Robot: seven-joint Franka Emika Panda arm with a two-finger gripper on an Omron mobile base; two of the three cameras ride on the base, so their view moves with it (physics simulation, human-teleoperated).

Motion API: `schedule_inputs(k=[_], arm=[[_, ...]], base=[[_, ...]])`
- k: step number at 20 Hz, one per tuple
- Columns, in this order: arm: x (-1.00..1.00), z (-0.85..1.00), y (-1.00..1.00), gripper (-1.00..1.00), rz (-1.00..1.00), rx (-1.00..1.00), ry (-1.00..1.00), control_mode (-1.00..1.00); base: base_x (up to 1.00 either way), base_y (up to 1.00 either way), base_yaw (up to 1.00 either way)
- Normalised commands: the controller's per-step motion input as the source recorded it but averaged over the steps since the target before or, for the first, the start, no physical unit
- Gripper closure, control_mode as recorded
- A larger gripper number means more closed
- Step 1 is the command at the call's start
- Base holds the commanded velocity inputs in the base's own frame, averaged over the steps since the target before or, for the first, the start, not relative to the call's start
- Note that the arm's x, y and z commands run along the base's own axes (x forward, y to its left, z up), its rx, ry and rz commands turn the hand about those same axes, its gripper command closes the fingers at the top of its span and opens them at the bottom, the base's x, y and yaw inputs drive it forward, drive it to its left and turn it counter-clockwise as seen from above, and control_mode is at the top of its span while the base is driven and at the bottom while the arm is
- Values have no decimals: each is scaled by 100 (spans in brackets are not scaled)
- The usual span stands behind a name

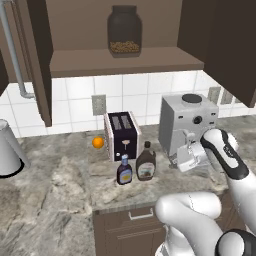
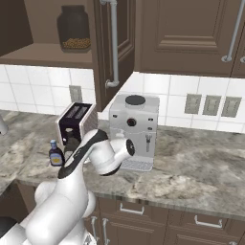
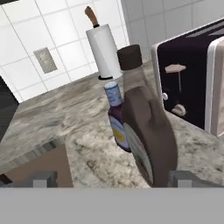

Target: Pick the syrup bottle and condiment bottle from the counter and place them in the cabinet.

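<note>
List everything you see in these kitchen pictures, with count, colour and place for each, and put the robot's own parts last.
syrup bottle: one, brown, on the counter in front of the toaster
condiment bottle: one, dark with blue cap, left of the syrup bottle
toaster: one, white and black, by the backsplash
coffee machine: one, grey, right of the toaster
orange: one, left of the toaster
jar: one, dark glass, on the cabinet shelf
paper towel roll: one, white, far counter
arm: one, white
gripper: fingers open, facing the syrup bottle
</note>
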Motion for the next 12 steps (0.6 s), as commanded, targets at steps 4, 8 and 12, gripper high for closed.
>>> schedule_inputs(k=[4, 8, 12], arm=[[9, 0, 25, -100, 7, 12, -8, -100], [14, 0, 33, -100, 3, 11, -8, -100], [15, 0, 29, -100, 2, 10, -6, -100]], base=[[0, 0, 0], [0, 0, 0], [0, 0, 0]])
